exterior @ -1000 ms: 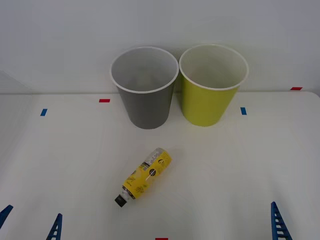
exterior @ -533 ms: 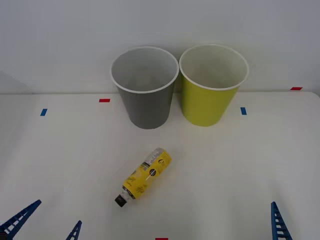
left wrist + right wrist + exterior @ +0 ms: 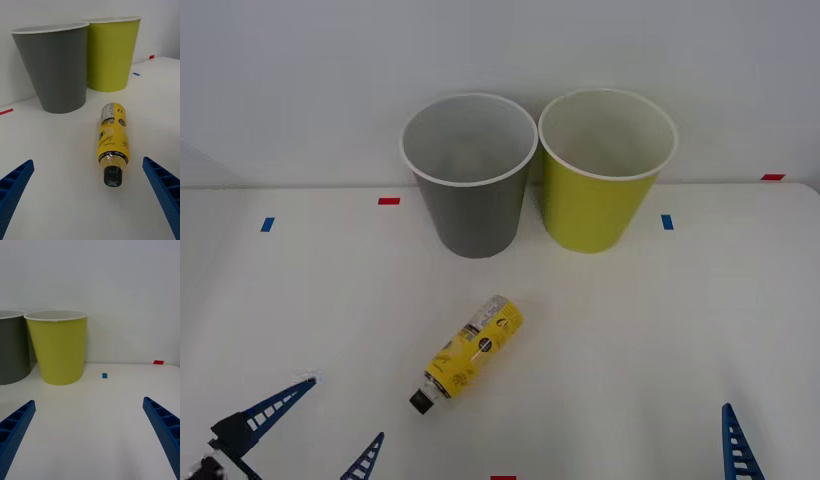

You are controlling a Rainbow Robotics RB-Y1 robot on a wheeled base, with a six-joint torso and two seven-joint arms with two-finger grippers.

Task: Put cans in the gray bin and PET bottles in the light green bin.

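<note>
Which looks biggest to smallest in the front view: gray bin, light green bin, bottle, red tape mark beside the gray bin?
1. light green bin and gray bin: look alike, unranked
2. bottle
3. red tape mark

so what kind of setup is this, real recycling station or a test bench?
Looks like a lab test bench, not a real station: a plain white table against a blank wall, red and blue tape markers on it, and just the gray bin, the light green bin and one PET bottle staged.
</note>
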